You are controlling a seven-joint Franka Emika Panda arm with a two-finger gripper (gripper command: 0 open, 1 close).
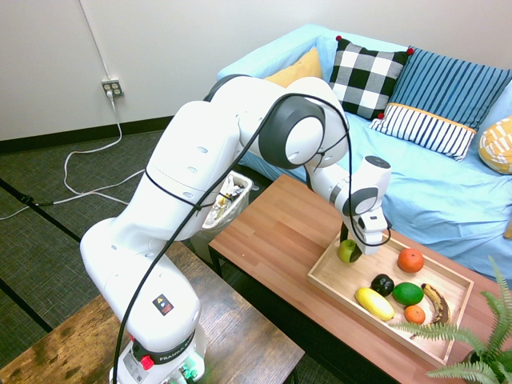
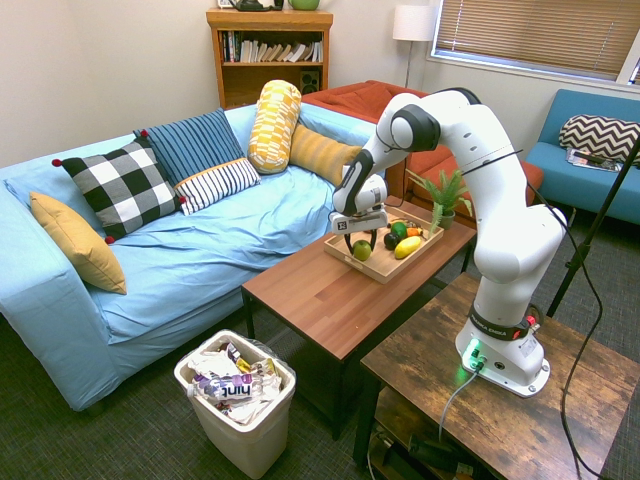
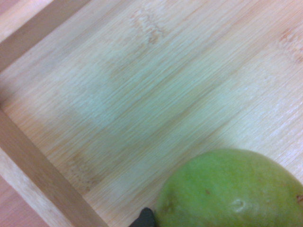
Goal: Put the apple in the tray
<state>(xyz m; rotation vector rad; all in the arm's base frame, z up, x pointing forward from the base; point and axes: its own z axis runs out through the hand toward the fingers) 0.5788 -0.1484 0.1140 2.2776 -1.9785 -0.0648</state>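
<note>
My tray (image 1: 448, 276) is pale bamboo-like wood, fine straight grain, matt. The apple (image 3: 232, 189) inside its corner has smooth, faintly speckled, slightly waxy skin. Under the tray, the coffee table (image 1: 272, 232) is reddish wood with a satin sheen.
</note>
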